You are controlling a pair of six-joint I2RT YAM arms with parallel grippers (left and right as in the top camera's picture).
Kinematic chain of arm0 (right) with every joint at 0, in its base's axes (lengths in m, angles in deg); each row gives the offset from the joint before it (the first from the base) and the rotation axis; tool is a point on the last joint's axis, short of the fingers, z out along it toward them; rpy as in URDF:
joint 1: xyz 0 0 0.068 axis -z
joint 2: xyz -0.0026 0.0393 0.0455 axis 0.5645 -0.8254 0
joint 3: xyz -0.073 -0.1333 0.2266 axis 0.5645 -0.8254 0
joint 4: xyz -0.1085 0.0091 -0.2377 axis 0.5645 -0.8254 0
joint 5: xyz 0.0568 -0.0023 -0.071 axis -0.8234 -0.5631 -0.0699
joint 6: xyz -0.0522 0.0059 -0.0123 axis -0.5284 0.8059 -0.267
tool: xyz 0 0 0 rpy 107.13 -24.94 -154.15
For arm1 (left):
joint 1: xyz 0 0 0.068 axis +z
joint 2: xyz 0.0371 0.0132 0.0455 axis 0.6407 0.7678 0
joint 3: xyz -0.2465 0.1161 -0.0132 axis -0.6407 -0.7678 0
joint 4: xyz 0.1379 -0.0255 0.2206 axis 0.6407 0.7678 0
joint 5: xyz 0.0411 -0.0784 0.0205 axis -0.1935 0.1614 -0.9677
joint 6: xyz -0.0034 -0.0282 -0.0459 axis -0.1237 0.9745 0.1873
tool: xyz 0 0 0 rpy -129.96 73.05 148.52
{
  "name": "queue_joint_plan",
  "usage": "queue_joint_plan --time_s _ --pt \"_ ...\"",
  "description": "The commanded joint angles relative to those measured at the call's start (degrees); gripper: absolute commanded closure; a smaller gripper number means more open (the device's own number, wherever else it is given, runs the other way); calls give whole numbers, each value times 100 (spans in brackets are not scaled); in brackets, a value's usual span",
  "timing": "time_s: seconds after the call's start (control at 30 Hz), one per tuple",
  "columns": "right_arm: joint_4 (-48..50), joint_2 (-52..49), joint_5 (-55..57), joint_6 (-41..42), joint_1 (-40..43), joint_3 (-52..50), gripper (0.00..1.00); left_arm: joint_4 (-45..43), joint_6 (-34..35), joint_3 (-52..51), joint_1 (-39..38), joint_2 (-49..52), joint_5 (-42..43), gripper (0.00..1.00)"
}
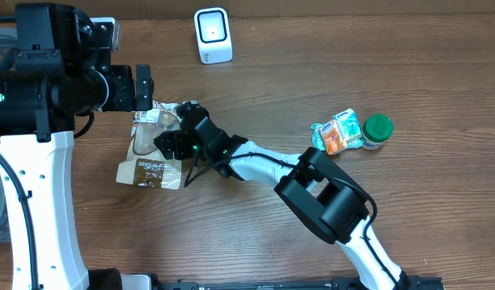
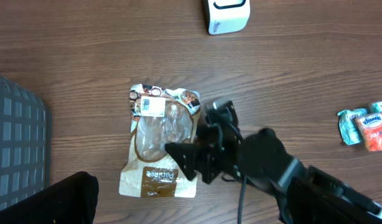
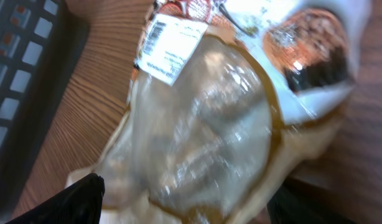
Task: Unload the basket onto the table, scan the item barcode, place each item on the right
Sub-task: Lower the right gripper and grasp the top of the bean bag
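The item is a clear bread bag with a brown label, lying flat on the wooden table. Its white barcode sticker faces up at the far end and shows at the top left of the right wrist view. My right gripper reaches across over the bag's right side, open, with the bag filling the space between its fingers. High at the left, my left gripper hangs wide open and holds nothing. The white scanner stands at the back.
A grey mesh basket sits left of the bag. Small packets and a green-lidded jar lie to the right; the packets also show in the left wrist view.
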Motion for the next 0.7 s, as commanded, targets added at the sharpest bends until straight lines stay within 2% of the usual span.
queue_joint_plan --time_s 0.0,0.33,0.4,0.67 --pt "-160 -382 -177 -68 28 221 19 -4 15 70 20 -22 -15 0" --pt "-57 -592 -111 -20 33 245 20 -7 15 70 20 -22 -15 1" --pt "-48 -675 -111 31 33 245 25 -4 13 70 20 -22 -15 0" --pt "-142 -898 -116 249 33 243 72 -4 15 70 20 -22 -15 1"
